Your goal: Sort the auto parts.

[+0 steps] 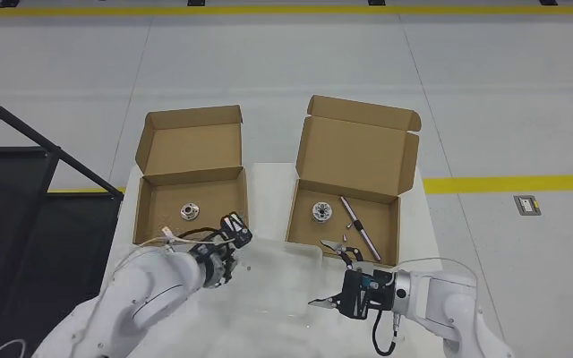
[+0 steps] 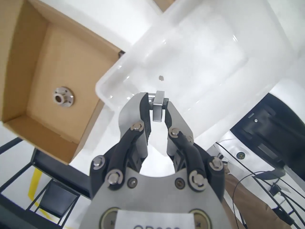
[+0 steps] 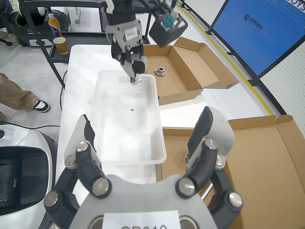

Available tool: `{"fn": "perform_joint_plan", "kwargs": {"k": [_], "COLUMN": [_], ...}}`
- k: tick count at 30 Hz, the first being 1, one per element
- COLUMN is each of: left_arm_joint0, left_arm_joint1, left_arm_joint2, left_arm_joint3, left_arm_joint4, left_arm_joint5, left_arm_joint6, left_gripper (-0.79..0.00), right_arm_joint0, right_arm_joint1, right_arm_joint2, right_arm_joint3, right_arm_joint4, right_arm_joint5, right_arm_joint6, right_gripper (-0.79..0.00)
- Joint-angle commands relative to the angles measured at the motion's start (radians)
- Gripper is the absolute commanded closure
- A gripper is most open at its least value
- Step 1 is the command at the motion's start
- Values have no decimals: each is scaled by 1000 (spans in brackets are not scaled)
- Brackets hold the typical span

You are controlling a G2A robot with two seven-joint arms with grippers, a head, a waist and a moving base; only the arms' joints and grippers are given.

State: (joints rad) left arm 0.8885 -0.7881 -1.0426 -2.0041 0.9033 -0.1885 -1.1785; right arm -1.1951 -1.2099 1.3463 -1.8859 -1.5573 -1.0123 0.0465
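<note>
Left gripper (image 2: 156, 103) pinched small metal part (image 2: 158, 113) above tray (image 2: 209, 55) corner, near box (image 2: 66, 55). Part looked rigid, smooth, light, likely slippery; flat faces best hold. Right gripper (image 3: 147, 117) gaped wide, empty.

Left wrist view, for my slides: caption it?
Left tool grips a small part over the clear bin, near a box holding a flange.

floor (image 1: 269, 54) pale grey — yellow lines (image 1: 497, 184) | blue pegboard panels (image 3: 281, 8) | black rack (image 3: 47, 2)
</note>
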Motion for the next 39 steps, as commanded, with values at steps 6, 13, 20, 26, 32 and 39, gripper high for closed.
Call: {"fn": "perform_joint_plan", "kwargs": {"k": [6,13,20,26,32,39], "left_arm_joint0": [127,115,115,105,-39,-216], "left_arm_joint1": [33,31,31,20,-20,-89], "left_arm_joint2": [-210,-249,-249,-208,-103,61], "left_arm_joint3": [14,185,185,230,404,645], "left_arm_joint4": [48,75,75,110,100,80], "left_arm_joint5": [4,-63,-63,-38,-44,-86], "left_arm_joint6": [119,279,279,335,425,522], "left_gripper": [0,0,0,0,0,0], "right_arm_joint0": [0,0,0,0,0,0], "right_arm_joint1": [0,0,0,0,0,0], "right_arm_joint2": [0,0,0,0,0,0], "right_arm_joint3": [0,0,0,0,0,0], "right_arm_joint4": [0,0,0,0,0,0], "right_arm_joint5": [0,0,0,0,0,0], "right_arm_joint6": [0,0,0,0,0,0], "right_gripper": [-785,-785,-785,-785,-785,-785]}}
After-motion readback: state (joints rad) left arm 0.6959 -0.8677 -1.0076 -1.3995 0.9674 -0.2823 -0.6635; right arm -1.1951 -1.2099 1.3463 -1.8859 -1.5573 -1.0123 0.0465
